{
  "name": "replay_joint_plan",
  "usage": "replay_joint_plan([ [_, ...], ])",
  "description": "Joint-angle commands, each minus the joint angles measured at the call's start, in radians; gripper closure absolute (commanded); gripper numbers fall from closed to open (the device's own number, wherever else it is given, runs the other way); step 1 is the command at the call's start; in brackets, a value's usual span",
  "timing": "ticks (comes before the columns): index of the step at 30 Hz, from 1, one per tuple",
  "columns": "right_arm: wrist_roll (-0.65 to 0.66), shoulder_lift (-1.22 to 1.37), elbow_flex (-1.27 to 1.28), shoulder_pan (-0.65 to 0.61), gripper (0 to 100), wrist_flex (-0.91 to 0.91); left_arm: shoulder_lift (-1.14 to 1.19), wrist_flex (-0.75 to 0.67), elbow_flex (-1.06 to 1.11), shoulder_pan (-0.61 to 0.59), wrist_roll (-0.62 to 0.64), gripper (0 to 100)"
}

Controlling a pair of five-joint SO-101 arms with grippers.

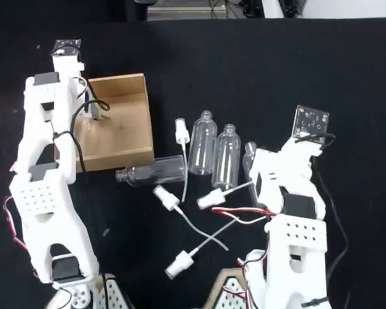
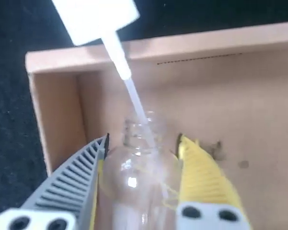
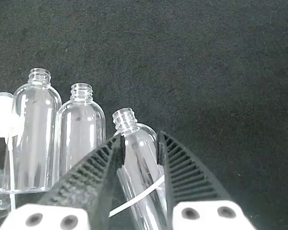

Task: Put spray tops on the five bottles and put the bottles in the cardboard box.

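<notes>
left pincer (image 2: 142, 140): clamped on bottle A (image 2: 134, 172), grey and yellow fingers on either side just below the neck
bottle A: held down inside the open cardboard box (image 2: 53, 120), neck pointing away from the wrist toward the box's far wall
spray top (image 2: 93, 17): not seated; head is well clear of the neck, dip tube (image 2: 129, 81) runs down into the mouth
key relation: head sits out along the tube line, beyond the neck and skewed off the bottle's long axis; judgement: it has to slide down the tube and straighten before it will seat
right pincer (image 3: 139, 136): black fingers part shut above bottle B (image 3: 137, 163), which lies unheld on the table; neck points away from the wrist
nearer arm: left already owns bottle A; right is well apart from the box
neighbours: two uncapped bottles (image 3: 81, 129) just beside bottle B; fifth bottle (image 1: 151, 172) lies near the box corner
obstruction: loose spray tops (image 1: 166, 195) on the table, one tube crossing bottle B
</notes>
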Motion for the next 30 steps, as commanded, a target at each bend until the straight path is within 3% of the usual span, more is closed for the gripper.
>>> replay_joint_plan([
  [1,0.000,-0.016,-0.010,0.017,90.0,-0.028,-0.014,0.009,-0.064,0.010,-0.003,94],
  [18,0.000,-0.016,-0.012,0.017,90.0,-0.028,-0.167,0.124,-0.070,0.019,-0.003,97],
  [30,0.000,-0.016,-0.012,0.018,90.0,-0.028,-0.167,0.288,-0.257,0.010,-0.003,97],
])
